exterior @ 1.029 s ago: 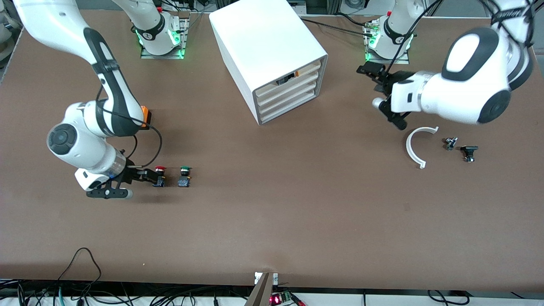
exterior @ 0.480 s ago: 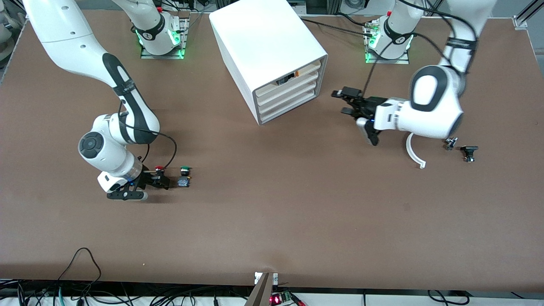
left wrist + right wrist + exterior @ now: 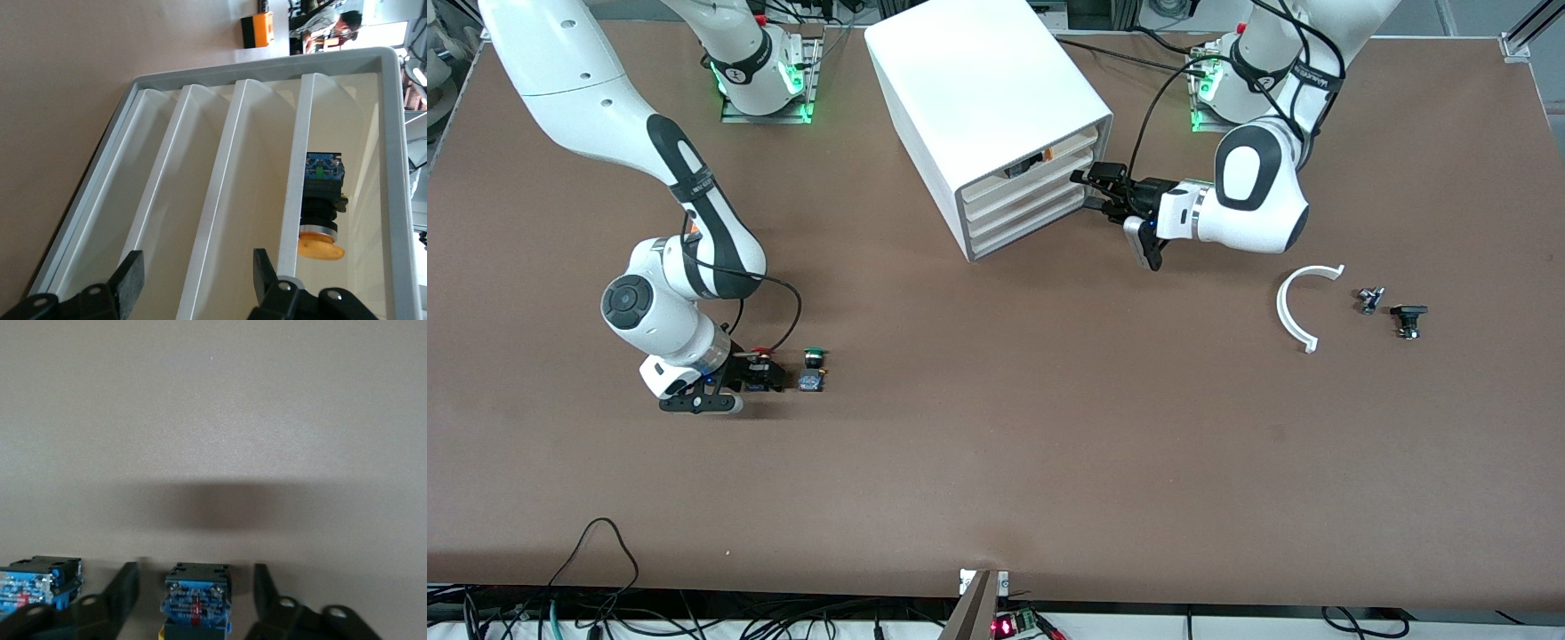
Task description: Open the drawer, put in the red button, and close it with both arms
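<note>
Red button (image 3: 761, 354) upright on the brown table (image 3: 996, 462) toward the right arm's end, its black-blue base (image 3: 197, 597) between the spread fingers (image 3: 120, 590) of the right gripper (image 3: 769, 375), pads apart from the base on both sides, nothing clamped. Green-capped twin button (image 3: 813, 369) just beside it, toward the middle of the table; its base at the edge of the right wrist view (image 3: 40, 583).

White cabinet (image 3: 983, 98) farther from the front camera, between the two arm bases, four tray drawers stacked in its open face. Top drawer (image 3: 1040, 153) with a yellow-capped button (image 3: 321, 213) lying inside on its side. Left gripper (image 3: 1092, 188) right at the cabinet's face, level with the middle drawers (image 3: 1024, 194), fingers (image 3: 131, 288) wide apart, gripping nothing; contact with a drawer front impossible to tell.

Toward the left arm's end: curved white plastic piece (image 3: 1294, 307) flat on the table, two small dark parts (image 3: 1392, 307) near it.
</note>
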Controlling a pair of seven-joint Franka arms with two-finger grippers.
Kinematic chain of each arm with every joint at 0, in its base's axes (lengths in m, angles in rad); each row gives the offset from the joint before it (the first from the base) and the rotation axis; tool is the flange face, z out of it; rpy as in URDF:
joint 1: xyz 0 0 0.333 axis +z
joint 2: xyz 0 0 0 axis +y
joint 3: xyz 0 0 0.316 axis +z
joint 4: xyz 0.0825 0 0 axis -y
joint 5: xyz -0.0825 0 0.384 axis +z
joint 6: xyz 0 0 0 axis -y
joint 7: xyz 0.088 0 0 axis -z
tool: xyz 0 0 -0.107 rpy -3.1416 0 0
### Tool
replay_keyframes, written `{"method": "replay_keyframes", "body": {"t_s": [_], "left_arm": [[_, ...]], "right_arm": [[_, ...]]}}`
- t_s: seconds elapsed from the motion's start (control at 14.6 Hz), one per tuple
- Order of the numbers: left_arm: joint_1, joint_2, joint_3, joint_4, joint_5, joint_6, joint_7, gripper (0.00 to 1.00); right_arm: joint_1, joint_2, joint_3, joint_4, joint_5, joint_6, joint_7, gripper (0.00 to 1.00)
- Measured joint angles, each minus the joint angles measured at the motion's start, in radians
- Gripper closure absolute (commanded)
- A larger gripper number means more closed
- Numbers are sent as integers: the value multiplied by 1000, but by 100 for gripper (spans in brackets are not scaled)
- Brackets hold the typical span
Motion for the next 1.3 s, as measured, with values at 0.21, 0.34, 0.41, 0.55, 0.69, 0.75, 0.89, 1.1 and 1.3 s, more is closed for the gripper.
{"method": "replay_keyframes", "body": {"t_s": [0.21, 0.34, 0.41, 0.55, 0.69, 0.75, 0.89, 1.1, 1.3], "left_arm": [[-1, 25, -5, -47, -78, 2, 120, 41], [-1, 41, -14, -62, -109, 2, 145, 41], [-1, 45, -24, -68, -125, 2, 153, 42], [-3, 49, -46, -85, -176, 3, 181, 49], [-4, 60, -68, -95, -223, 21, 203, 92], [-5, 67, -77, -96, -228, 38, 213, 100], [-7, 76, -87, -97, -229, 52, 230, 100], [-6, 73, -89, -94, -233, 36, 234, 100], [-1, 73, -87, -93, -233, 37, 234, 100]], "right_arm": [[0, -3, 0, 0, 0, -13, -14, 100], [0, -10, 0, 0, 0, -33, -14, 100], [0, -13, 0, 0, 0, -37, -14, 100], [0, -20, 0, 4, 0, -54, -14, 100], [0, -26, 0, 45, 1, -142, -12, 100], [0, -29, 0, 82, 2, -203, -6, 100], [0, -37, 0, 164, 2, -328, 35, 100], [14, -39, 3, 265, 2, -483, 106, 100], [55, -37, 4, 339, 2, -586, 192, 100]]}}
